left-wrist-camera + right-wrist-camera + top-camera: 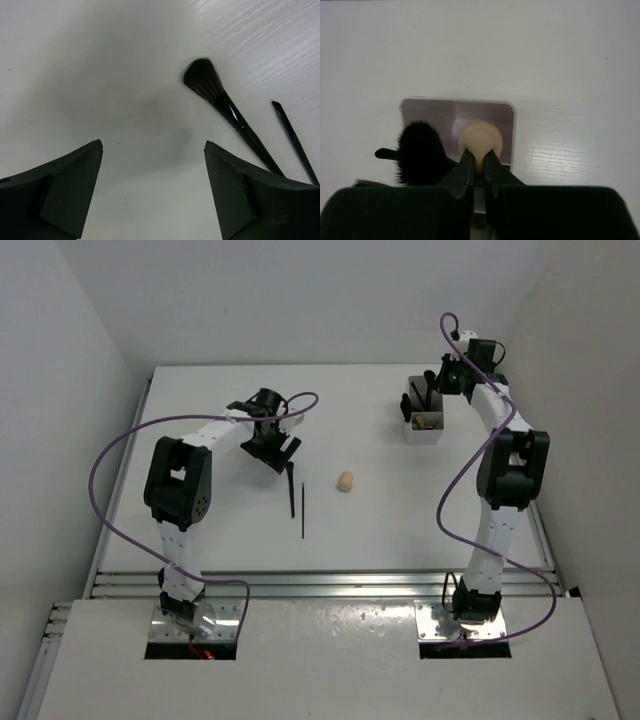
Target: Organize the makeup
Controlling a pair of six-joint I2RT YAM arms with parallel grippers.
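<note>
Tabletop (230,530) midway through the makeup tidy-up: the translucent compartment box (422,428) sits at its far right. My right gripper (479,159) is poised over it, fingers pinched nearly closed on a beige egg-shaped sponge (480,139), beside a fluffy black brush head (420,150) already stowed. My left gripper (152,150) hangs low over bare table, fingers spread wide and holding nothing, just beside a black powder brush (225,107) and a thin black stick (295,142). A second sponge (345,481) lies apart, mid-table. By my reading, the sponge drop-off is in hand. Next, the right fingers need to part over the compartment, and the left must shift sideways to straddle the brush handle.
</note>
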